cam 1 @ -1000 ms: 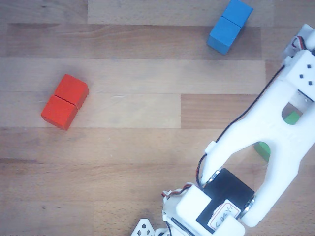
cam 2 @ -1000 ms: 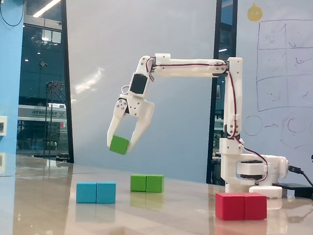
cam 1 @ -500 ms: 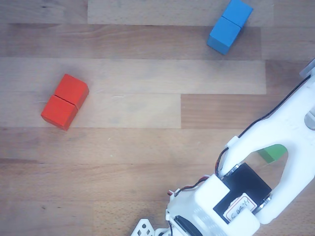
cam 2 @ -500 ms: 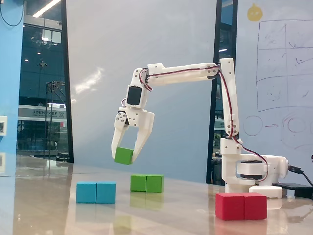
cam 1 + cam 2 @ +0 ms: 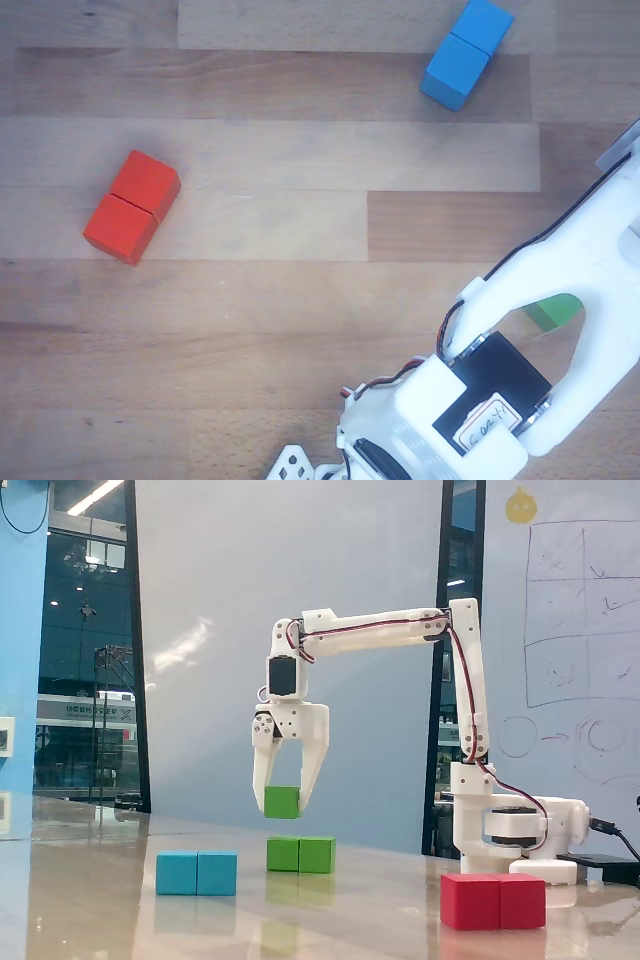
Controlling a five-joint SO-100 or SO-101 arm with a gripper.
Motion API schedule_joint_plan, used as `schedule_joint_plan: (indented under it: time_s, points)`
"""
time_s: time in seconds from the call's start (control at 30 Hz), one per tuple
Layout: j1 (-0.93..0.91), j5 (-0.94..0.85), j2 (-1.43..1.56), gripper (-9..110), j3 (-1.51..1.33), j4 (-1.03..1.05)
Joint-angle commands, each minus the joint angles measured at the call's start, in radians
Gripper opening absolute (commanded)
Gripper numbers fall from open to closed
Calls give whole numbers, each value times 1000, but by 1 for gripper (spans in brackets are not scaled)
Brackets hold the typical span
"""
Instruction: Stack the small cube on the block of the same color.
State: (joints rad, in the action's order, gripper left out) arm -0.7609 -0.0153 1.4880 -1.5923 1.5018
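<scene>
On the arm's motor I see a handwritten label (image 5: 483, 424), but I cannot read it. I count 1 small cube (image 5: 282, 801) and 3 long blocks: 1 green block (image 5: 300, 854), 1 blue block (image 5: 197, 873) and 1 red block (image 5: 493, 901). In the fixed view my gripper (image 5: 284, 802) grasps the small cube between both fingers, held clear above the left half of the green block, not touching it. The green block lies flat on the table (image 5: 380, 920), its long axis running left to right. In the other view only a green sliver (image 5: 553, 311) shows behind the arm.
</scene>
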Motion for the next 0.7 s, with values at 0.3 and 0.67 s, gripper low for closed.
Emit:
schedule_joint_plan:
  time_s: [0.3,0.67]
  points:
    - [-9,-11,-15,0,9,28]
    - [-11,-11,-61,0,6,26]
